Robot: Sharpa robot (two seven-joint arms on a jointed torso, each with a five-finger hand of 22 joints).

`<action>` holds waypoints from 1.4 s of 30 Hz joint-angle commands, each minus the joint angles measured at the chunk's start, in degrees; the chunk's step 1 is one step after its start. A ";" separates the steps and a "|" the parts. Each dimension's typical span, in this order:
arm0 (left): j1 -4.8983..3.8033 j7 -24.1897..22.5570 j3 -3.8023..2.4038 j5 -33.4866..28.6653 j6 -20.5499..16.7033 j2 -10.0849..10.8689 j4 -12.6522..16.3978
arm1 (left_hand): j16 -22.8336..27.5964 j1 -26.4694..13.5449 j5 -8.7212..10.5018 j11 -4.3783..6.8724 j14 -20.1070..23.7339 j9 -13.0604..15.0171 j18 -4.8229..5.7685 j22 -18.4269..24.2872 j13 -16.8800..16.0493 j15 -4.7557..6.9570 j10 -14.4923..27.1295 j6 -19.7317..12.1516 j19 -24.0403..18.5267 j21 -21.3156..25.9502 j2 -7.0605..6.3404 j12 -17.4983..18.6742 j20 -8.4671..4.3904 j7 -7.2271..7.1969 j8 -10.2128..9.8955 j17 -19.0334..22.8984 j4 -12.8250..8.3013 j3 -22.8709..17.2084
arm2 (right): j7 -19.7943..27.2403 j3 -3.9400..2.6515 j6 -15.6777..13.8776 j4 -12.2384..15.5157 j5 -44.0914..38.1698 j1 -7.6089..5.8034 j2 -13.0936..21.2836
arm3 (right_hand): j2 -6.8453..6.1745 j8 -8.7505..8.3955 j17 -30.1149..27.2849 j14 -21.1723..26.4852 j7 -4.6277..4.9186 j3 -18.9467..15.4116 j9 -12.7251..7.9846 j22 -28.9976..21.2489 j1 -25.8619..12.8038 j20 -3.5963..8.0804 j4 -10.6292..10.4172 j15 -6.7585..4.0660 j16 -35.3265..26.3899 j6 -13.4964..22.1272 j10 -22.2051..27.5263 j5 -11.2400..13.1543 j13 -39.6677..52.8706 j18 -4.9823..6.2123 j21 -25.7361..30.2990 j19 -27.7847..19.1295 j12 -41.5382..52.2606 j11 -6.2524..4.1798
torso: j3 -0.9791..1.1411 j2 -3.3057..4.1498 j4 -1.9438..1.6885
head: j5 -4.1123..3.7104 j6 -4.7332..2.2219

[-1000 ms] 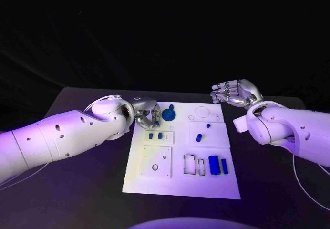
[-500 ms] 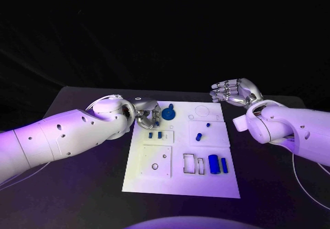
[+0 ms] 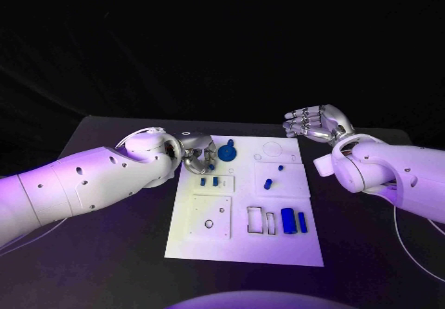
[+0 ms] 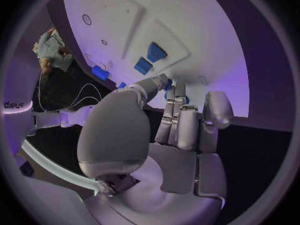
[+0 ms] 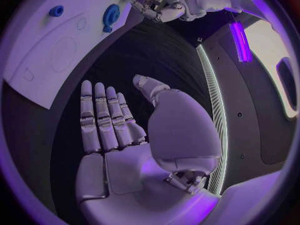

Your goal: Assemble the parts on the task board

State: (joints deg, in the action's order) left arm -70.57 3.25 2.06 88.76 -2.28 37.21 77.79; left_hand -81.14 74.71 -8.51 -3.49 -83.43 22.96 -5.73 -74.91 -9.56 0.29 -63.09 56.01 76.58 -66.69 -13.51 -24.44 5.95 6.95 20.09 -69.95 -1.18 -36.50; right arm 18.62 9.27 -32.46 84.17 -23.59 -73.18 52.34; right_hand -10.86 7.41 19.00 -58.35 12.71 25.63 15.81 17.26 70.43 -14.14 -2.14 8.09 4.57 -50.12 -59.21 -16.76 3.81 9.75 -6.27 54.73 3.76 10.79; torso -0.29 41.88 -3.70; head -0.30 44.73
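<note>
Working at the far left corner of the flat white plastic task board [image 3: 243, 241], the left robot hand [image 3: 197, 156] pinches a small blue part [image 4: 169, 92] between its fingertips, just beside the round blue disc-shaped part [image 3: 227, 154] standing on the board. The step in hand looks like seating this small piece; the next move probably calls for a fine lowering and alignment over its slot, then a release. The right robot hand [image 3: 315, 123] hovers released, fingers spread, over the black counter [image 3: 111, 257] beyond the board's far right corner. Compared with a second ago, hardly anything differs: both hands hold their places, and the loose blue parts lie unmoved.
</note>
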 commanded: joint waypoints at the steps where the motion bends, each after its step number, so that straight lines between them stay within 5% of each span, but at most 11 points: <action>1: 0.01 -0.07 0.02 -0.29 0.84 -0.21 0.04 | -0.05 -0.56 0.19 0.12 -0.15 0.09 0.25 -3.96 0.07 0.12 -0.35 0.15 0.02 0.18 0.12 0.23 -0.16 0.03 -0.25 0.01 -0.02 0.28 | 0.48 -0.01 0.91 0.04 -0.55 0.03 -0.09 | 0.32 0.38 -0.05 -0.02 1.01 -0.15 -0.05 -0.05 0.28 -0.30 0.05 0.35 -0.33 0.35 0.33 -0.22 -0.05 0.66 0.29 0.26 -0.09 -0.05 | 0.02 0.00 0.00 | 0.00 0.01; 19: 0.01 0.17 0.15 -0.33 -0.10 -0.68 -0.31 | -0.05 -0.69 0.28 0.06 -0.12 0.07 0.25 -3.98 0.12 0.10 -0.45 0.03 0.02 0.23 0.43 0.51 -0.15 0.16 -0.49 0.07 0.11 0.28 | 0.43 -0.01 0.98 0.02 -0.55 0.03 -0.14 | 0.32 0.38 -0.05 -0.02 1.01 -0.15 -0.05 -0.05 0.28 -0.30 0.05 0.35 -0.33 0.35 0.33 -0.22 -0.05 0.66 0.29 0.26 -0.09 -0.05 | 0.00 0.02 0.03 | -0.11 0.10; 42: 0.01 0.65 0.16 -0.45 0.45 -0.65 -0.43 | -0.06 -1.35 0.01 -0.44 0.16 -0.86 0.24 -4.09 0.20 -0.30 -1.12 -3.15 -0.05 0.67 -0.33 2.22 0.16 1.12 -3.65 0.64 -0.20 0.93 | 0.43 -0.01 1.00 0.01 -0.55 0.03 -0.10 | 0.32 0.38 -0.05 -0.02 1.01 -0.15 -0.05 -0.05 0.28 -0.30 0.05 0.35 -0.33 0.35 0.33 -0.22 -0.05 0.66 0.29 0.26 -0.09 -0.05 | 0.00 -0.01 0.02 | -0.13 0.15</action>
State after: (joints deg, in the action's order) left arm -70.56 3.71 2.23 88.62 -2.24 36.64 77.30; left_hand -81.14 73.86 -8.51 -3.91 -83.43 22.15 -5.74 -74.91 -9.38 0.29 -63.92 53.14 76.58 -66.24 -13.75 -22.42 5.95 8.16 16.58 -69.37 -1.34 -35.87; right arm 18.62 9.27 -32.38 84.14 -23.63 -73.17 52.27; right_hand -10.86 7.41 19.01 -58.35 12.71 25.63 15.82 17.27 70.43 -14.14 -2.14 8.09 4.56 -50.12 -59.21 -16.76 3.81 9.75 -6.27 54.73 3.76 10.79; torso -0.29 41.85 -3.66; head -0.45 44.86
